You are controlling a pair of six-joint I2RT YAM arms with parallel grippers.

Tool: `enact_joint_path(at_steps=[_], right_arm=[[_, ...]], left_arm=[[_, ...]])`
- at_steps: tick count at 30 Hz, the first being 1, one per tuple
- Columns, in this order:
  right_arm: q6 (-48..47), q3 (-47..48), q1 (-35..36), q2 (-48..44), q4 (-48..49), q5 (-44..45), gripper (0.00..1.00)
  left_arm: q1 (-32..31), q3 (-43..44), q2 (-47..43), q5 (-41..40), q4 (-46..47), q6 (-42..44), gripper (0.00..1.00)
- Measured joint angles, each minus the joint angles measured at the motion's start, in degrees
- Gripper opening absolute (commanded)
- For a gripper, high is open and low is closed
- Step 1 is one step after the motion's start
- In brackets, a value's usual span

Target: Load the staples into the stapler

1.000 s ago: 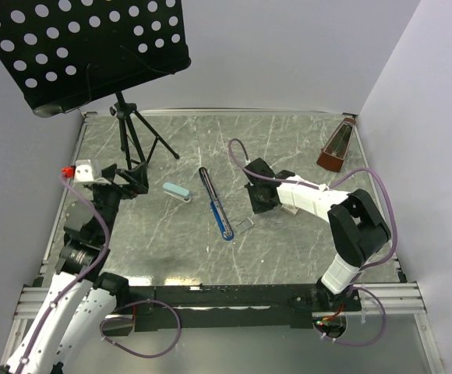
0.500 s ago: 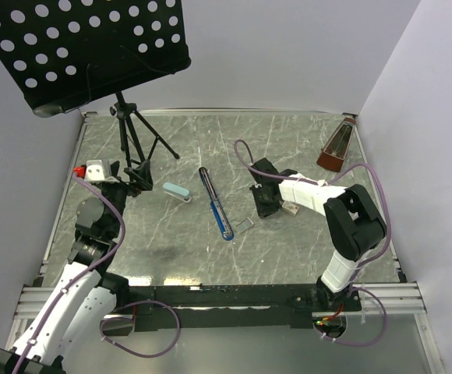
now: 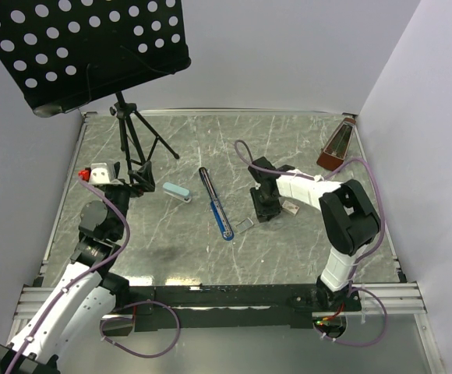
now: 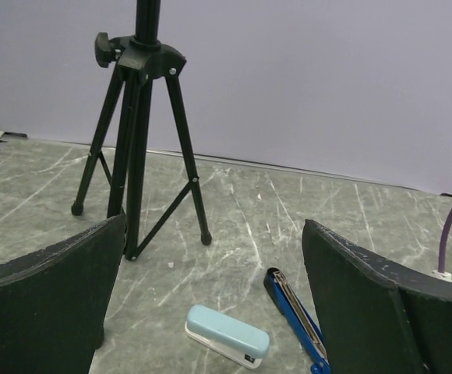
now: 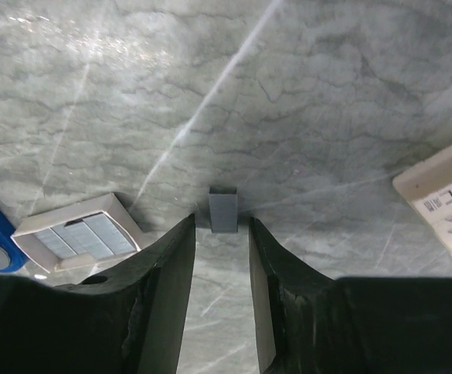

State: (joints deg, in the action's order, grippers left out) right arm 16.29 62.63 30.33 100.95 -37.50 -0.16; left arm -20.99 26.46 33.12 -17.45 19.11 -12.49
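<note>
**Overhead view.** The stapler lies opened flat near the middle of the bench, with its blue arm toward the robot and its black arm away. The right gripper points down at the bench just right of the stapler. Its jaws are partly apart and grip nothing.

**Right wrist view.** A short grey staple strip lies on the bench at the fingertips, in line with the gap between them. As far as shows, neither fingertip touches it. A tray of more staples lies between the strip and the stapler, and a whitish box lies on the strip's other side.

**Left wrist view.** The left gripper is spread wide and empty above the bench. It faces a tripod and a pale-blue object that lies beside the stapler.
</note>
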Motion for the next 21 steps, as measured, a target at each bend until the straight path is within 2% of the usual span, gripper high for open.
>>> enact_joint_path(at_steps=[21], right_arm=[[0.20, 4.94, -1.14, 4.13, -3.67, -0.83, 0.35]], left_arm=[[-1.01, -0.24, -0.42, -1.97, 0.70, 1.29, 0.99]])
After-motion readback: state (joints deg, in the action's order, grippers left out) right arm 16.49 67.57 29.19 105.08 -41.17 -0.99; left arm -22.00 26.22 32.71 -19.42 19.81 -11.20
